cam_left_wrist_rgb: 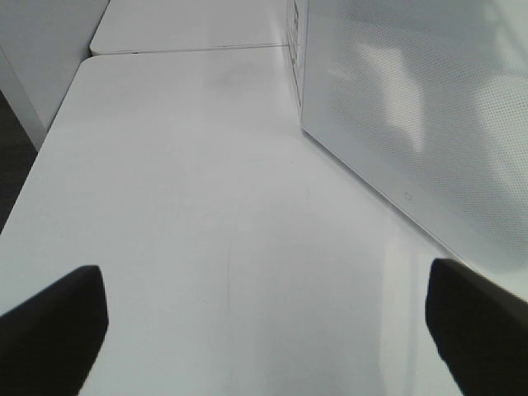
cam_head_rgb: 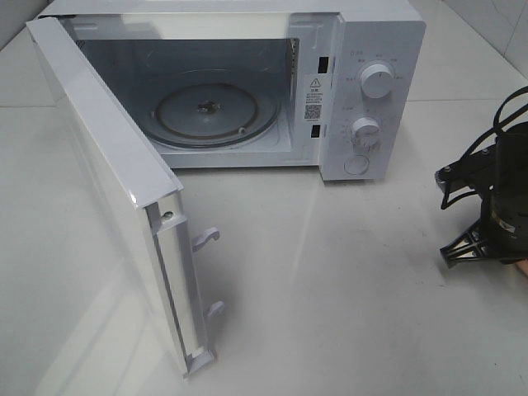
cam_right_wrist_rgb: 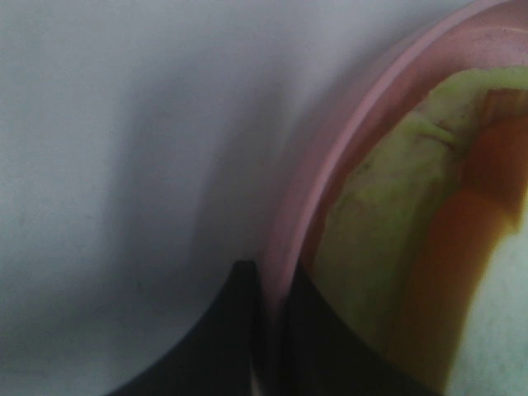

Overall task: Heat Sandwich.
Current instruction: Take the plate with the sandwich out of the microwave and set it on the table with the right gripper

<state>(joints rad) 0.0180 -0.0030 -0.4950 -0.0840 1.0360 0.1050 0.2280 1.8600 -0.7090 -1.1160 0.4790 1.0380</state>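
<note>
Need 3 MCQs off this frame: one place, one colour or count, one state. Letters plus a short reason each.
1. Where does the right gripper sit?
A. At the rim of the pink plate
B. Inside the microwave
C. On the microwave door

2. How many round knobs are on the microwave panel?
A. One
B. Two
C. Four

3. What state is the microwave door in?
A. Shut
B. Removed
C. Swung open

Answers:
1 A: the right wrist view shows the jaws closed on either side of the plate rim, with the sandwich on the plate.
2 B: an upper knob and a lower knob show.
3 C: the door stands out to the left, and the glass turntable is bare.
</note>
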